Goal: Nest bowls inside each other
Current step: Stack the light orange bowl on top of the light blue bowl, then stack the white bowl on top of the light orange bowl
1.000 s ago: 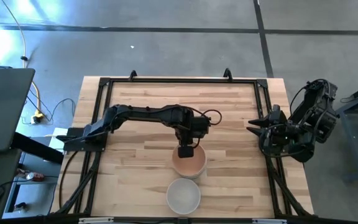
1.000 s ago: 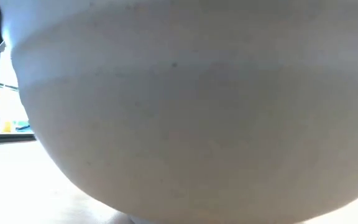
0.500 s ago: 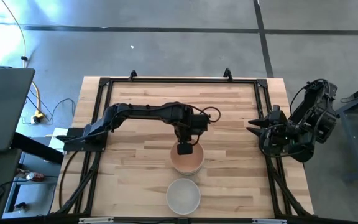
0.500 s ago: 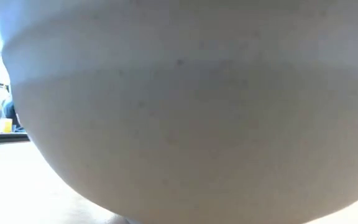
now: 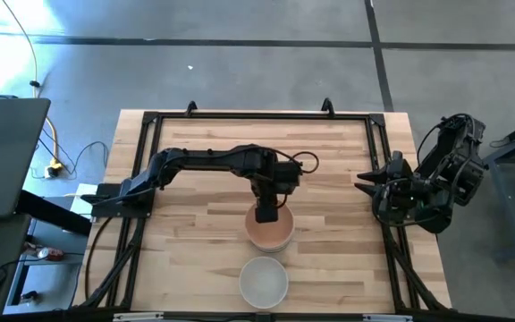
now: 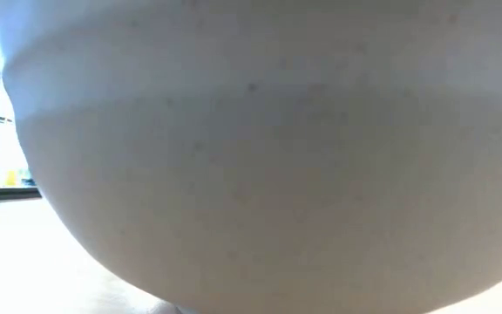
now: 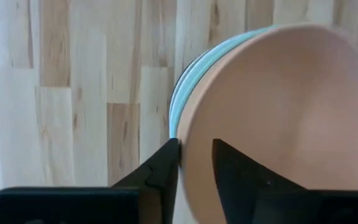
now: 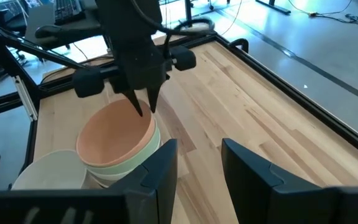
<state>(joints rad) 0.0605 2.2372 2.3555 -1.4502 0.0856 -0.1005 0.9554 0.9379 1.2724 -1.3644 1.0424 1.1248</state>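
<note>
Peach bowl (image 7: 278, 118) sits on top of the stack (image 8: 126, 165). Left gripper (image 7: 194, 163) fingers straddle its rim, parted, releasing by the look. Right gripper (image 8: 197, 163) idle, open. You still have the white bowl (image 5: 264, 280) beside the stack left to nest.

Honestly no readable text, labels or numbers anywhere; the keyboard (image 8: 67, 7) past the table (image 8: 241, 99) might have markings, too blurry to tell.

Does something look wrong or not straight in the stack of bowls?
Nothing stands out. The peach-orange bowl sits level inside the mint green bowl, the left pincer straddles its rim, and the white bowl stands upright beside the stack.
</note>
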